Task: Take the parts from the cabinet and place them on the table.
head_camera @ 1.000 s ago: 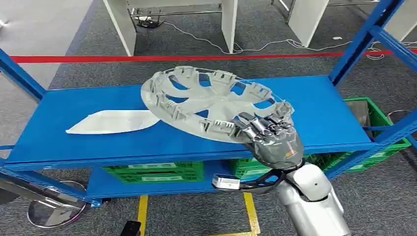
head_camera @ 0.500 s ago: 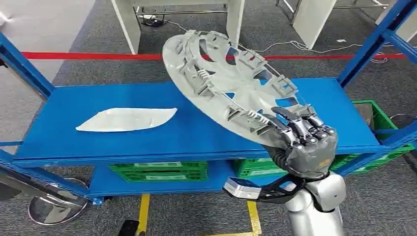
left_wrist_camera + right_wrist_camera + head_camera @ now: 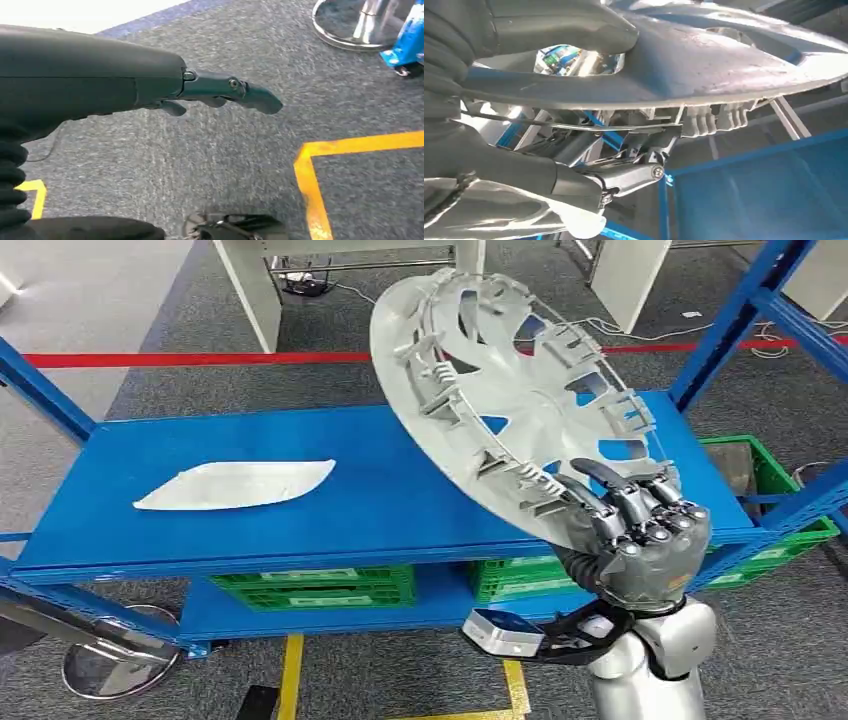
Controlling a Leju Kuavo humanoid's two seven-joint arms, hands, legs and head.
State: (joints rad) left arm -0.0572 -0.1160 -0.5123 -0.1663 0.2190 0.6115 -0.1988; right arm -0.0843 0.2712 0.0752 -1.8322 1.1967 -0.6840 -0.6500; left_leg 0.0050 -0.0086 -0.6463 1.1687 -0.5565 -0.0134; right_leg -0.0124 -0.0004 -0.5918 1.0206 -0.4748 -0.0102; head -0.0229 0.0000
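Observation:
A silver-grey wheel cover [image 3: 500, 390] with spoke cut-outs and clips along its rim is lifted clear of the blue shelf [image 3: 380, 510] and tilted steeply, its far edge high. My right hand [image 3: 630, 540] grips its near rim from below. The right wrist view has the wheel cover [image 3: 704, 60] close up, with my thumb [image 3: 564, 25] over it and darker fingers [image 3: 624, 175] under the rim. A flat white part [image 3: 235, 484] lies on the shelf's left half. My left hand [image 3: 220, 92] hangs over the grey carpet with fingers straight, holding nothing.
Blue uprights [image 3: 735, 315] frame the cabinet at right and left. Green crates [image 3: 320, 590] sit on the lower shelf. A red line [image 3: 200, 359] crosses the carpet behind, near white table legs [image 3: 245, 290]. Yellow floor tape [image 3: 290, 680] lies at the front.
My right hand has raised the wheel cover off the shelf and tipped it from nearly flat to steeply tilted, drawing it nearer and to the right. The white part stays put.

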